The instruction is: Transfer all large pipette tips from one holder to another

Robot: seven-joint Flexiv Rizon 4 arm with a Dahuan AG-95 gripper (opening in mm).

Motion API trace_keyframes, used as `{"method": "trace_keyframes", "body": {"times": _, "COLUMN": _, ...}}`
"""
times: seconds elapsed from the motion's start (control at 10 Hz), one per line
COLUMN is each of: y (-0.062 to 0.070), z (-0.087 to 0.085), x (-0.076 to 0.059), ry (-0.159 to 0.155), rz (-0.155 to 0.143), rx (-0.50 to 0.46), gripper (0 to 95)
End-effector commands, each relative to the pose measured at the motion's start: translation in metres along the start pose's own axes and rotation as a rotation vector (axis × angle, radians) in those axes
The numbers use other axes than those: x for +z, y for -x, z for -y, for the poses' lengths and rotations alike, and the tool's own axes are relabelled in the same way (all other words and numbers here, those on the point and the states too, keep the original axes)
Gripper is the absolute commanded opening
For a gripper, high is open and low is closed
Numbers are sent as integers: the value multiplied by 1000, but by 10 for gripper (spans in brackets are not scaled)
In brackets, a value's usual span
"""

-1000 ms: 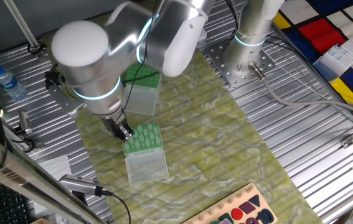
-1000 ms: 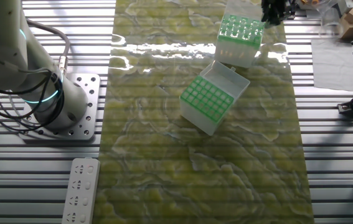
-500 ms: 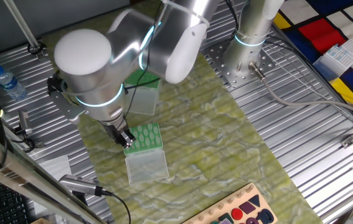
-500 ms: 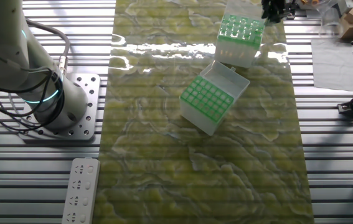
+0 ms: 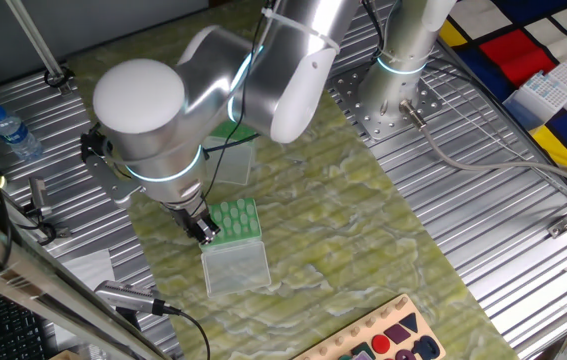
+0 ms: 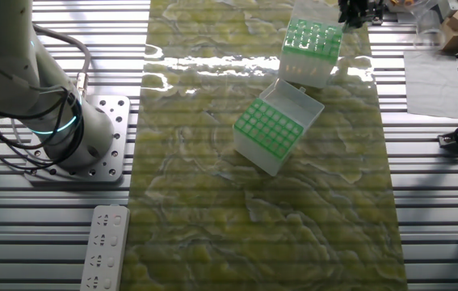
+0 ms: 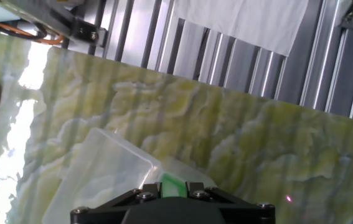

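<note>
Two green-topped tip boxes stand on the green mat. The near box (image 5: pixel 233 222) (image 6: pixel 311 40) has whitish large pipette tips (image 6: pixel 309 34) standing in its rack, and its clear lid (image 5: pixel 236 268) (image 7: pixel 104 171) lies open. My gripper (image 5: pixel 203 232) (image 6: pixel 353 11) hangs at this box's left edge, just over the rack. In the hand view, the gripper (image 7: pixel 175 190) shows only its dark base, with a strip of green rack (image 7: pixel 175 184) between the finger blocks. The gap at the fingertips is hidden. The other box (image 6: pixel 271 131) (image 5: pixel 229 155) shows empty green holes.
The arm's bulky elbow (image 5: pixel 148 110) hides part of the far box. Also in view are a water bottle (image 5: pixel 11 132) at the left, a wooden shape board (image 5: pixel 383 340) at the front, a second arm base (image 5: pixel 403 60) at the back right and a white power strip (image 6: pixel 106 246).
The arm has shifted slightly right, and the gripper has moved down along the near box's left edge. The boxes have not moved.
</note>
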State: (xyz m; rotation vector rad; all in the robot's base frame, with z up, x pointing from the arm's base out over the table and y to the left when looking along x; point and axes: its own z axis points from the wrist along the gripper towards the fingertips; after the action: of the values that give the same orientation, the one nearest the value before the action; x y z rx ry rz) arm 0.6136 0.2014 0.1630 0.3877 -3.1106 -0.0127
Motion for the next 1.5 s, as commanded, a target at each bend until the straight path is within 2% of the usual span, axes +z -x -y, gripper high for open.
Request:
{"method": "trace_keyframes", "body": {"times": 0.1, "y": 0, "z": -1, "x": 3, "ry": -2, "rz": 4, "rx": 0, "gripper": 190}}
{"method": "trace_keyframes", "body": {"times": 0.4, "y": 0, "z": -2, "x": 6, "ry": -3, "rz": 4, "rx": -1, "gripper": 190}}
{"method": "trace_keyframes", "body": {"times": 0.8, "y": -8, "z": 0, "x": 12, "ry": -7, "rz": 17, "rx": -21, "gripper": 190}}
{"method": "trace_keyframes", "body": {"times": 0.9, "y": -8, "z": 0, "x": 13, "ry": -8, "rz": 16, "rx": -17, "gripper": 0}}
{"method": "trace_keyframes", "body": {"times": 1.0, "y": -8, "z": 0, "x": 13, "ry": -9, "rz": 15, "rx": -18, "gripper": 0}}
{"method": "trace_keyframes", "body": {"times": 1.4, "y": -7, "z": -5, "x": -2, "ry": -8, "rz": -12, "rx": -25, "gripper": 0}}
{"method": "trace_keyframes", "body": {"times": 1.5, "y": -9, "z": -6, "x": -11, "ry": -5, "rz": -21, "rx": -34, "gripper": 0}}
